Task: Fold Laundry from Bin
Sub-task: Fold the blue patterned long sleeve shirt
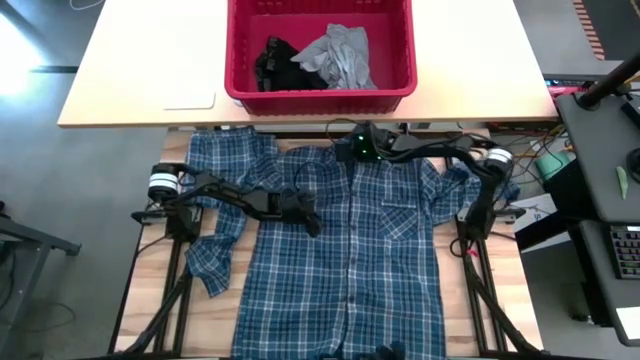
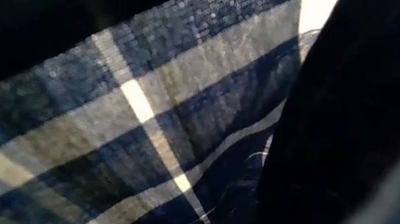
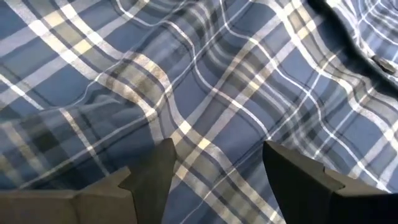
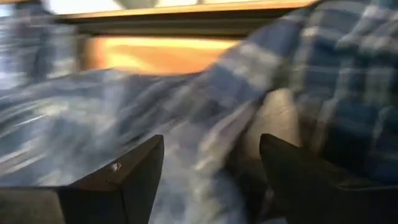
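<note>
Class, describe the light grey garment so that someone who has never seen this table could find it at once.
Start at the red rectangular plastic bin on the pale tabletop at the far edge of the scene, beyond the spread blue-and-white plaid shirt. Inside it, toward its right side, lies the crumpled light grey T-shirt. Its pale colour sets it apart from the small black garment bunched beside it on the left.

A light wooden work table [image 1: 505, 300] stands on dark frame legs over a grey floor [image 1: 60, 220]. Behind it sits a paler tabletop [image 1: 140, 60]. To the right, a dark desk [image 1: 610, 200] carries what may be a keyboard [image 1: 626, 250], with tangled cables [image 1: 540, 160] nearby.
</note>
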Available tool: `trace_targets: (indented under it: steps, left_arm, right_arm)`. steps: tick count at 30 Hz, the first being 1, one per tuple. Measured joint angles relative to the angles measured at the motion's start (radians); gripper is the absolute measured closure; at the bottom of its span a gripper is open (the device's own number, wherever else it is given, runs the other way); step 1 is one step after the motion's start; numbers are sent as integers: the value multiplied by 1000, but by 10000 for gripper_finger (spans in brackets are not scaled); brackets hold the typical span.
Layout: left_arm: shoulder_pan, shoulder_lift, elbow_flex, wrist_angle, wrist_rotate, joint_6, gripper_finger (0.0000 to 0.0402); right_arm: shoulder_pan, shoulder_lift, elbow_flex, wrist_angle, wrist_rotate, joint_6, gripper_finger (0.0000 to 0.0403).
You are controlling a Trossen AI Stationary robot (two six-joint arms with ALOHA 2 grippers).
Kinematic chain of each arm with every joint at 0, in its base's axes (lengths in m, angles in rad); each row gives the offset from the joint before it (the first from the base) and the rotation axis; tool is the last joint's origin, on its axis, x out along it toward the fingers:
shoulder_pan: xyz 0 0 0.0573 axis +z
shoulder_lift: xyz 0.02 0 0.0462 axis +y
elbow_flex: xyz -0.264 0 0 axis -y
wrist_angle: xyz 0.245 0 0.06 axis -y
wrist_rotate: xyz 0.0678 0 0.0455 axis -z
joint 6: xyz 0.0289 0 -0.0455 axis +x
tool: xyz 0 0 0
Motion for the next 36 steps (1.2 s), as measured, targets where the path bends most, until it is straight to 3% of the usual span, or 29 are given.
trace_targets:
  steps: [10, 15, 17, 19, 21, 26, 29, 33, 36]
  left_arm:
    - [6, -2, -18, 22, 14, 15, 170]
    - [32, -2, -16, 22, 21, 3, 170]
    - [42, -3, -15, 22, 21, 2, 170]
    - [53, -5, -15, 20, 21, -5, 170]
    - [62, -7, -15, 18, 21, -9, 170]
    - [78, -10, -16, 15, 21, -9, 170]
    - [86, -10, -16, 16, 21, -10, 170]
    - [96, -10, -16, 16, 21, -10, 170]
    - [100, -10, -16, 16, 21, -10, 170]
  right_arm:
    - [-43, 168, 139, 6, -114, 40, 191]
    - [-42, 168, 157, 1, -125, -8, 289]
    - [-39, 161, 147, -12, -122, -61, 349]
    - [-23, 128, 139, -19, -124, -167, 380]
    - [-3, 82, 134, -31, -128, -316, 390]
    - [92, -20, 110, -179, -125, -867, 393]
    - [144, -44, 90, -287, -136, -1073, 393]
    - [181, -30, 26, -365, -151, -1157, 375]
    - [192, -21, -13, -359, -164, -1055, 333]
